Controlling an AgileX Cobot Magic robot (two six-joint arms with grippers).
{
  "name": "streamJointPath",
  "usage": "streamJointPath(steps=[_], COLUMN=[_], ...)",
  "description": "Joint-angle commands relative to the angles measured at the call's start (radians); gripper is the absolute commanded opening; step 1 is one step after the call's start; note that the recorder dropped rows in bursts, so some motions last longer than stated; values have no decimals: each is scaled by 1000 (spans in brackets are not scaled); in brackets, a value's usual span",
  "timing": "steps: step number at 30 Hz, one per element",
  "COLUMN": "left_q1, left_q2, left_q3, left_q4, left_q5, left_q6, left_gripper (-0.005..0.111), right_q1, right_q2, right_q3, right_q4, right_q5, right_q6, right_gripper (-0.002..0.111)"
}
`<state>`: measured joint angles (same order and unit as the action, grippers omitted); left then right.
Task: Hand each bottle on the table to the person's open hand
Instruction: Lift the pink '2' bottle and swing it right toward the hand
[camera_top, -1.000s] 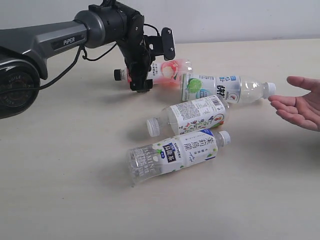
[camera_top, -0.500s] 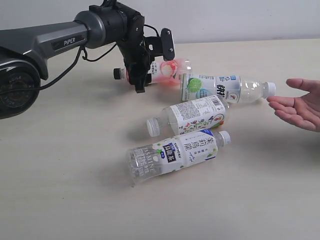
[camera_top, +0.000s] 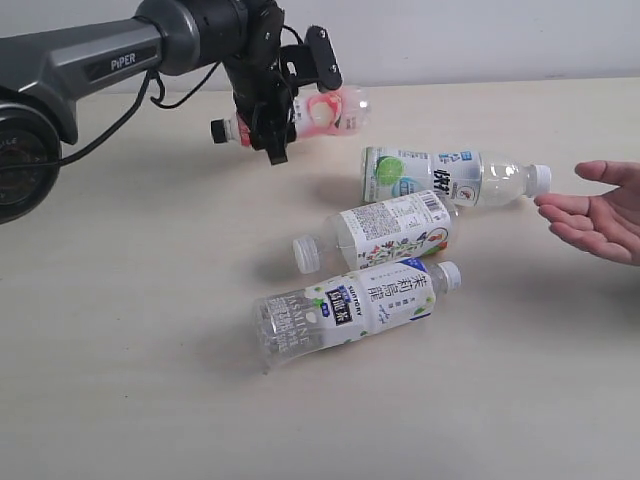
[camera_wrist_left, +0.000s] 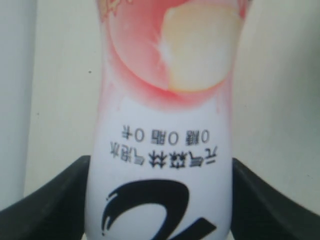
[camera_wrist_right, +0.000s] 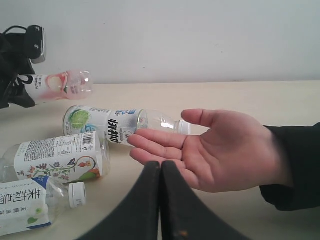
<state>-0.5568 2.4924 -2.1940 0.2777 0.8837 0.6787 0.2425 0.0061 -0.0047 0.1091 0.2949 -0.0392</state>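
Item, upper left of frame: pink bottle (camera_top: 332, 106) pinched sideways in my left gripper (camera_top: 272, 125), clear of the table (camera_top: 120, 350) for carrying to the open hand (camera_top: 598, 212) far right; three bottles (camera_top: 390, 230) lie mid-frame; right gripper (camera_wrist_right: 160, 169) fingers pressed together, idle

Setting: robotics lab or test bench. Evidence:
- A grey jointed robot arm (camera_top: 80, 65) lettered "PIPER" reaches in over a bare, pale beige desk (camera_top: 120, 400).
- A plain white wall (camera_top: 480, 35) stands directly behind the desk.
- Labelled drink bottles (camera_top: 395, 230) lie on their sides on the desk, close together.
- A person's bare hand (camera_top: 600, 220), with a dark sleeve (camera_wrist_right: 295, 165), is held out palm-up over the desk, facing the arm.
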Motion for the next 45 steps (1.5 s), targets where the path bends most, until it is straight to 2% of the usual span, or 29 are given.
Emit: streamJointPath(steps=[1, 10, 17, 21, 28, 34, 40, 45], left_q1=[-3, -12, -65, -102, -165, -200, -246, -311], left_q2=[-54, -151, -217, -262, -361, -455, -536, -574], left_q3=[-4, -4, 17, 81, 284, 430, 463, 463], left_q4=[39, 55, 55, 60, 174, 188, 192, 190], left_q5=[18, 213, 310, 321, 320, 290, 289, 281], left_q6=[-128, -232, -301, -354, -481, -527, -593, -661], left_gripper=[0, 0, 0, 0, 0, 0, 0, 0], right_q1=[-6, -6, -6, -6, -6, -6, -6, -6], right_q2=[-6, -6, -6, -6, -6, -6, -6, -6], right_q3=[5, 5, 5, 5, 5, 5, 5, 5], right_q4=[-2, -2, -2, -2, -2, -2, -2, -2], right_q5=[-8, -8, -8, -8, -8, -8, -8, -8], right_q6=[1, 1, 1, 1, 1, 1, 1, 1], right_gripper=[0, 0, 0, 0, 0, 0, 0, 0])
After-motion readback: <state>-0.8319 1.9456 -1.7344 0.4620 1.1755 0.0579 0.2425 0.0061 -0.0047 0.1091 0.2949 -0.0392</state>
